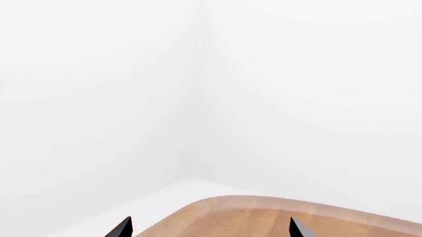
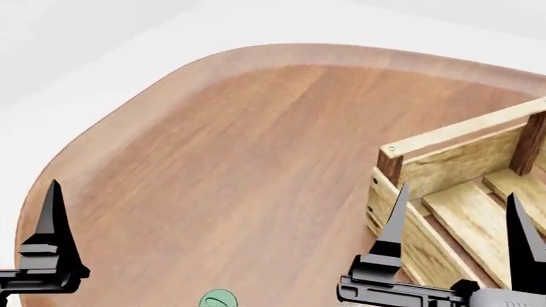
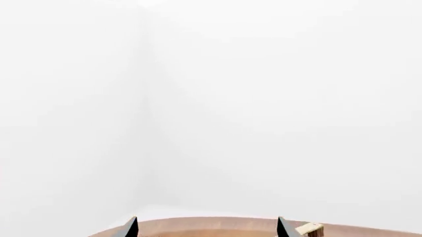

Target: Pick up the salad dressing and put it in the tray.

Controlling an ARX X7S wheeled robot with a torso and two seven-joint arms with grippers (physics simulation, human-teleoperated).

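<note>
Right gripper (image 2: 456, 220): two black pointed fingers are seen spread wide apart in the head view, with nothing between them; the tips are raised above the near long side of the tray. In the right wrist view (image 3: 205, 226) only the two tips are shown, well apart.
Left gripper: only one black finger (image 2: 53, 236) is seen in the head view, at the near left edge of the desk; the second finger is cut off by the picture's border. In the left wrist view (image 1: 209, 228) two tips are seen set well apart, nothing between them, so the jaws are taken as wide.
Salad dressing (image 2: 218, 299): only a part of the round green cap is seen, at the near edge of the head view, on the desk between the two grippers and apart from both. The white body is hidden below the picture's border. It is not held by either gripper and is outside the tray.
Tray (image 2: 444, 160): a light-wood crate with dark brown corner posts is set on the right side of the desk; slats are seen in its bottom. One corner is caught in the right wrist view (image 3: 310, 229).
Desk (image 2: 239, 147): a brown wooden top with a rounded far corner is seen; white walls are seen behind it.
</note>
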